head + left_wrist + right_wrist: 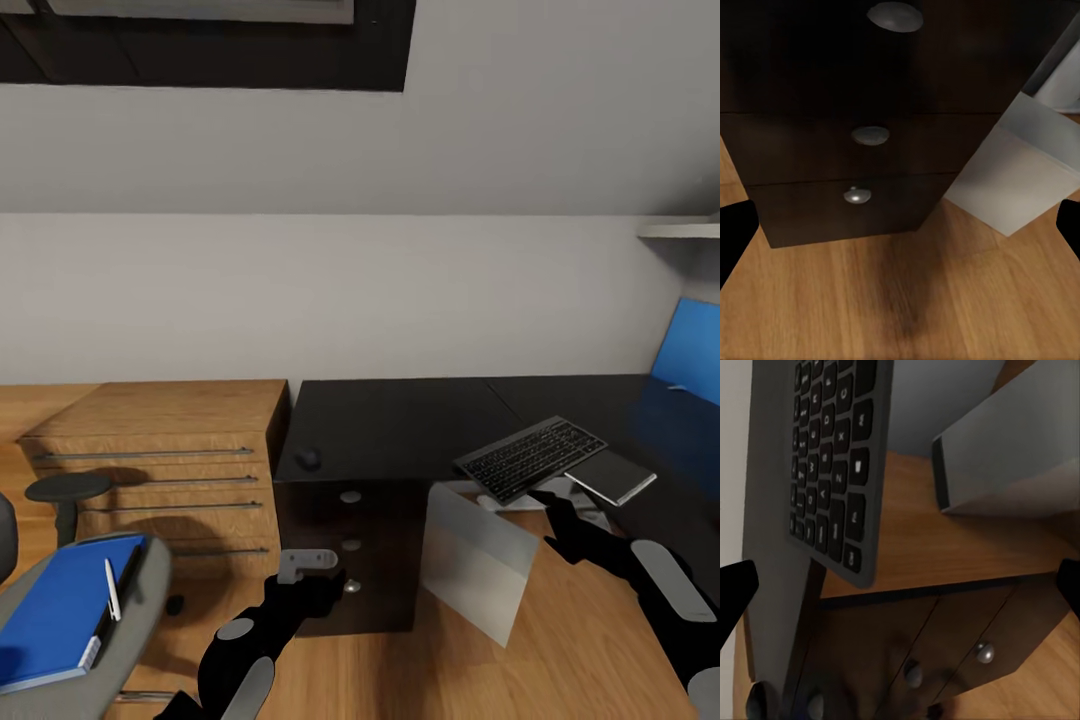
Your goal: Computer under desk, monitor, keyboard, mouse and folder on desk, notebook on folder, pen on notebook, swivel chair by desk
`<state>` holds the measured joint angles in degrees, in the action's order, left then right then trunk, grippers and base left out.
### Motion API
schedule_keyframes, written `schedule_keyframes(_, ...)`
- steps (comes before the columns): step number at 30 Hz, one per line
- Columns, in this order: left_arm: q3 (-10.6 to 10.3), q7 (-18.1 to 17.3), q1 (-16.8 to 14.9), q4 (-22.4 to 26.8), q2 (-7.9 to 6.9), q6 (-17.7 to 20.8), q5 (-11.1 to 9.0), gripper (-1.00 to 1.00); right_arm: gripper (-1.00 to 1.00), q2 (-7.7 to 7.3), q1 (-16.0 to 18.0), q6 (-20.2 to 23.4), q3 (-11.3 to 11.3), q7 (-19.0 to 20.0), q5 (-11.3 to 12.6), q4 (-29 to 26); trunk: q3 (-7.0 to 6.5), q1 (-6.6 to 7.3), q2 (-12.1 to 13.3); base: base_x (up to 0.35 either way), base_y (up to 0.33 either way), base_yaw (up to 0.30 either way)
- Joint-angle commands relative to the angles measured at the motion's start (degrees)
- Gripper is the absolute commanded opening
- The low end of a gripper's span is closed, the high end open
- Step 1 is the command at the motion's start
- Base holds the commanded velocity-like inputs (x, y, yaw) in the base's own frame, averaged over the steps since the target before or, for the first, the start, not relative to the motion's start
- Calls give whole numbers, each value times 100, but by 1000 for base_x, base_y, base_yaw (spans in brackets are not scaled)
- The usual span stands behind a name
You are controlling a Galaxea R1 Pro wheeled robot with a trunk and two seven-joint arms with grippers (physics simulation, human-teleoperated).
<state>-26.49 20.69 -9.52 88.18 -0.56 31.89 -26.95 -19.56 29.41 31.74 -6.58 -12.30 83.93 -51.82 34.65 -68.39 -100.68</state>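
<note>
Folder [55,610] is the closest thing to me, sitting on the swivel chair [145,590] with the pen [112,588] lying on top of it, so none of that stack is sorted yet and the chair isn't parked by the desk [400,420] either. A bit further in, the left gripper [305,565] hangs low in front of the dark cabinet [340,530] with its fingers spread wide and nothing between them. The right gripper [557,515] is spread wide and empty too, just below the keyboard [530,458]. The computer [480,565] stands on the floor beside the cabinet, roughly under the desk, so I'd call that bit done. The keyboard sits at the front edge of the desk and looks like it pokes out past it, with the notebook [610,476] right beside it. The mouse [308,459] is on the top but well apart from the keyboard, so it probably needs moving. Furthest back are the wooden chest [160,440] and the blue panel [692,350]. Count: one folder, one pen, one notebook, one keyboard, one mouse, one computer, three cabinet knobs.
</note>
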Motion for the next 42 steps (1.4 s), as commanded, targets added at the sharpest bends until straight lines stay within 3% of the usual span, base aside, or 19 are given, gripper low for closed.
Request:
schedule_keyframes(1, -14, 58, -6, 8, -5, 9, -59, 100, 100, 2, 3, 16, -9, -50, 61, -7, 25, -22, -45, 0, 0, 0)
schedule_keyframes(25, -14, 58, -6, 7, -5, 9, -56, 100, 100, 14, 3, 36, -10, 231, 71, 0, 456, -549, -1007, 0, 0, 0)
schedule_keyframes(32, -11, 54, -6, 7, -13, 10, -59, 100, 100, 14, 3, 59, -10, 252, 83, -3, 456, -549, -1007, 0, 0, 0)
schedule_keyframes(42, -6, 43, -6, -8, -43, 3, -58, 100, 100, 6, 3, 77, -10, 692, 88, -2, 456, -549, -1007, 59, 0, 0)
